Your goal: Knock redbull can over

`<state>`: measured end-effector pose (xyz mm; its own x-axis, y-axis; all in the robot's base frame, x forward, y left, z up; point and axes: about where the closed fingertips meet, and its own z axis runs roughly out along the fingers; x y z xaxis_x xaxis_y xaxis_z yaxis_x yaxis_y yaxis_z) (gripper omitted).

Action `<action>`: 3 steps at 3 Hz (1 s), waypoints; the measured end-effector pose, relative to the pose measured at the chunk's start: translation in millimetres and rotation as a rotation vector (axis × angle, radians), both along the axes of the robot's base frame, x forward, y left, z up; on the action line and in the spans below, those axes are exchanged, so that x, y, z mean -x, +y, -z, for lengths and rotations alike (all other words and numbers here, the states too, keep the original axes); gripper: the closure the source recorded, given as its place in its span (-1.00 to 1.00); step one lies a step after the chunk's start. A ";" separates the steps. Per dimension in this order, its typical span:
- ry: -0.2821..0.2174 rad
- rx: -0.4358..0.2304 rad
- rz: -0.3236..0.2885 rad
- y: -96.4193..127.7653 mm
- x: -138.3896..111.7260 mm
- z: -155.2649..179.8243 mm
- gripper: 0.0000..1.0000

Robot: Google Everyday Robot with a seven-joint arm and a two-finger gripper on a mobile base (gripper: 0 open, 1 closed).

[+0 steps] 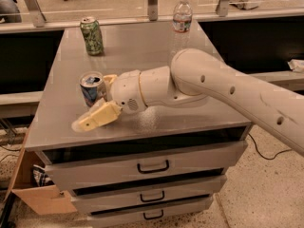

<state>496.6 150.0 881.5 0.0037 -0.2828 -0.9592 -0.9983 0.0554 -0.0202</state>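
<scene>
In the camera view, the redbull can (91, 88) is standing upright near the nine o'clock side of the grey cabinet top (142, 46), toward its front edge. The gripper (96, 102) is sitting right beside the can, on the can's four o'clock side, with its jaws spread apart and grasping nothing. One finger (97, 118) is lying low in front of the can, and the other is showing just behind the can at its two o'clock. I cannot tell whether either finger is touching the can.

To do the knock well, I judge the push should land high on the can's wall and go sideways toward nine o'clock, so the can tips instead of sliding. It should be short, since the cabinet's left edge is near and a rolling can could drop off.

The green can (92, 35) at eleven o'clock and the water bottle (182, 17) at one o'clock are standing well apart from that path.
</scene>
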 end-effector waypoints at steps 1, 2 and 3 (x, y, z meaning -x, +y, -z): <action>0.013 -0.028 0.004 15.7 -0.4 2.3 -0.15; 0.010 -0.033 0.018 15.5 -6.3 0.4 0.28; -0.014 -0.017 0.043 -1.0 -18.6 -10.1 0.77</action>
